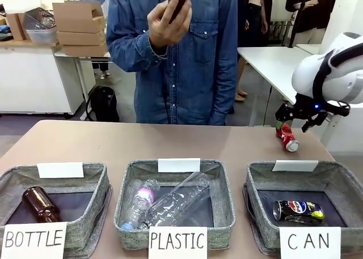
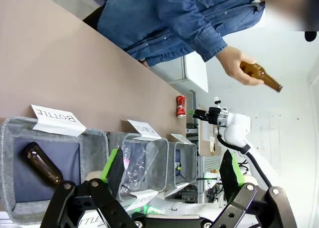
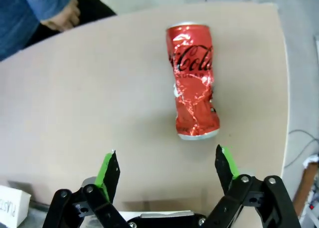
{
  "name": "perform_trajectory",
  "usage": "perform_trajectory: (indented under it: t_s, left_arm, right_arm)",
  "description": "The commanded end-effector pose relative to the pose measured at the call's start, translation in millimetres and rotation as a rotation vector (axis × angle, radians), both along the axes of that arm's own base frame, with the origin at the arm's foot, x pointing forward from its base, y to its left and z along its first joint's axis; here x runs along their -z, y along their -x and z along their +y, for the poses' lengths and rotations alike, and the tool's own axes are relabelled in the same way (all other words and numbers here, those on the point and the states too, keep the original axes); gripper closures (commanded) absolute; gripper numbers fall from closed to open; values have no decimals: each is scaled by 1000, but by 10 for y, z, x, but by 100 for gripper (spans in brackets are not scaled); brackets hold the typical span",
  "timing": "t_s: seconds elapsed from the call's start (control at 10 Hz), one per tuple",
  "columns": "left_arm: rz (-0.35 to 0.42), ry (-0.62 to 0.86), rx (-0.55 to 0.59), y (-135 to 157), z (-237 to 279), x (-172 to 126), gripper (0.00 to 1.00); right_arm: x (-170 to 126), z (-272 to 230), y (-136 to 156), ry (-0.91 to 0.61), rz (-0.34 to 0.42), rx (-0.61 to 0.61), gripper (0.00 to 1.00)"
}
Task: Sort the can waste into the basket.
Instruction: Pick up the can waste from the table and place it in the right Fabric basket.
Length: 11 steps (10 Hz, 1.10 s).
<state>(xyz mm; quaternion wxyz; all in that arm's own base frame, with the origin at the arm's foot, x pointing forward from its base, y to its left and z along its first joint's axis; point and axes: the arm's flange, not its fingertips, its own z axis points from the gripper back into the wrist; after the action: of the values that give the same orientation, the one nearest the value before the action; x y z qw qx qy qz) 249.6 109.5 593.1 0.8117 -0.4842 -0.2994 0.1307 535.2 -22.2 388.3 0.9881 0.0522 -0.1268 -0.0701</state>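
Red can, crushed and dented, lies on its side on the bare tabletop near the far right corner, outside every basket. The right claw hangs just above it with jaws spread wide and nothing between them. From the front the claw covers the can's far end, and the white arm behind it is cut off by the picture's edge. In the right wrist view the can lies beyond the green pads, apart from both; its lettering is creased and only partly readable.

A dark blue can lies on its side inside the grey basket signed "CAN", at the near right. The sign covers the basket's front wall, and the bottom edge cuts the basket off.

The left claw is likewise open and holds nothing. It looks along the row of three baskets from the end signed "BOTTLE". The far baskets overlap one another there, and their contents are hard to make out.

A brown bottle lies in the left basket, and clear plastic bottles are heaped in the middle one.

Across the tabletop a person in a denim shirt raises a hand gripping a second brown bottle; in the front view most of it is cut off at the top.
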Motion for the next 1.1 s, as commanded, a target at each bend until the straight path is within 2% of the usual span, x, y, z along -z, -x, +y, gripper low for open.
perform_trajectory:
  t_s: [0.0, 0.2, 0.6, 0.8, 1.0]
  left_arm:
    - [-18, 0, 13, -4, 3, -7, 0]
    - [-18, 0, 13, -4, 3, -7, 0]
    - [-18, 0, 13, -4, 3, -7, 0]
    - [-18, 0, 13, -4, 3, -7, 0]
    - [-18, 0, 13, -4, 3, -7, 0]
  right_arm:
    - [-108, 35, 50, 21, -16, -56, 0]
    - [46, -49, -51, 13, 1, 11, 0]
    - [409, -256, -391, -15, 10, -3, 0]
    - [639, -310, -643, -5, 54, 37, 0]
    - [717, -315, -748, -9, 67, 49, 0]
